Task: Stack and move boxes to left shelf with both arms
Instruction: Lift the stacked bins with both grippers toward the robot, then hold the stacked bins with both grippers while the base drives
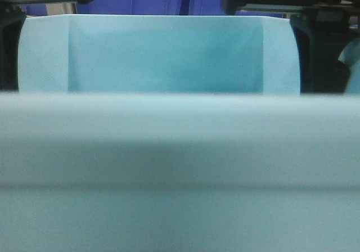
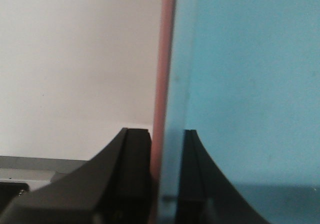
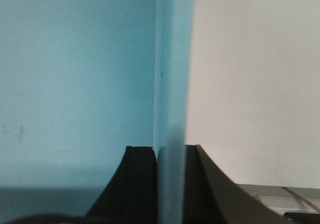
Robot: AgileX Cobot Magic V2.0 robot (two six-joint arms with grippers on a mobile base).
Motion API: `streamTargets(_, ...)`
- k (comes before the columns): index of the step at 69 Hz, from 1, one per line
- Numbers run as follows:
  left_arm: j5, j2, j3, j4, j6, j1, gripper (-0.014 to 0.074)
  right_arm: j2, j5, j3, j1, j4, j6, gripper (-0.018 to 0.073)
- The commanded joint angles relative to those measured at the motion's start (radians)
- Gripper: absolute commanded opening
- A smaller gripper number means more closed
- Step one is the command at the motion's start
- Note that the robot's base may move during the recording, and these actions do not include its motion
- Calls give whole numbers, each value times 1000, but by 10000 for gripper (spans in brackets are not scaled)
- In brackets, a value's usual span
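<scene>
blue tub point(image 1: 169, 55): fills front view, long axis running left-right between both arms | pink tub point(image 2: 162, 74): outside the blue wall, only an edge showing | left gripper point(image 2: 163, 134): clamped on both walls | right gripper point(image 3: 166, 149): clamped on opposite blue wall | shelf: unseen

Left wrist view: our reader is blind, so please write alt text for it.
The left gripper has its black fingers pinching a pink box wall and a blue box wall together. A pale surface fills the left side.
</scene>
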Motion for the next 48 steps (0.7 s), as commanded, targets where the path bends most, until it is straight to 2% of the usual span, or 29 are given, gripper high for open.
streamTargets(1,89,-38,-33,3,-15,-11,-10,-38,-28,-32,4,-17,-2,57)
streamTargets(48,89,-38,-33,3,-15,-11,-10,-38,-28,-32,4,-17,-2,57)
